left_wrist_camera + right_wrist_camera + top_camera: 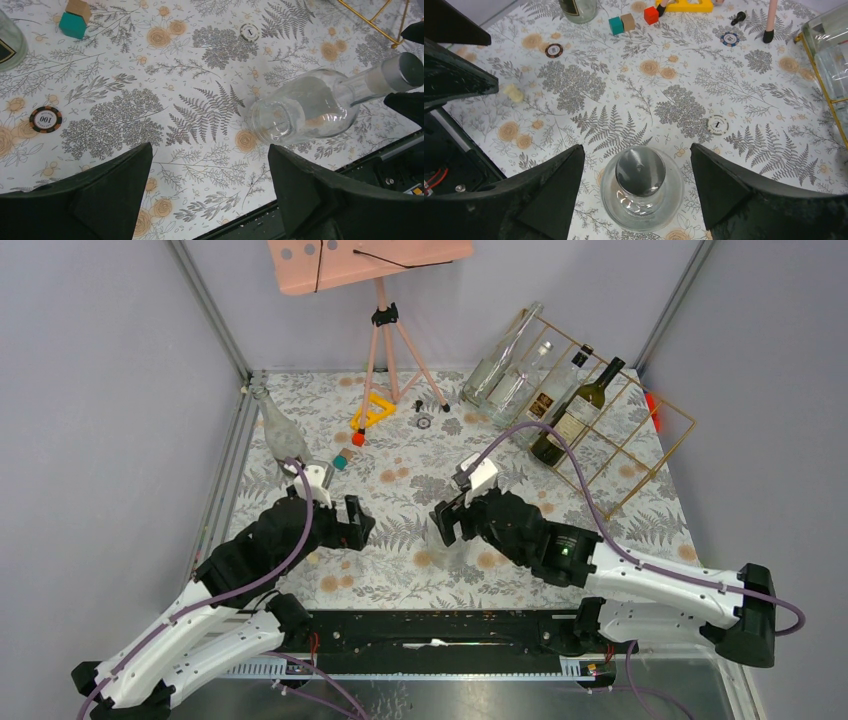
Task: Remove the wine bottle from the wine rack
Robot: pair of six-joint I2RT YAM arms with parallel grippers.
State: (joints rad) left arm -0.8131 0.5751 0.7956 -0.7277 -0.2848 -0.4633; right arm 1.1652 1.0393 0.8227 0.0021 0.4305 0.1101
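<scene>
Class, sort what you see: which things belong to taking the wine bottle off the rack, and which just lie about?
Job: wine rack; dark wine bottle in it; clear bottle standing below the open right gripper.
Lying about: pink tripod stand; yellow triangle; poker chips; coloured blocks.

Left white-and-black arm (190,625) and right white-and-black arm (660,582) both stretch in toward the middle, wrists nearly facing. The left black two-finger tool (356,523) has jaws spread wide, same for the right black two-finger tool (447,521).
</scene>
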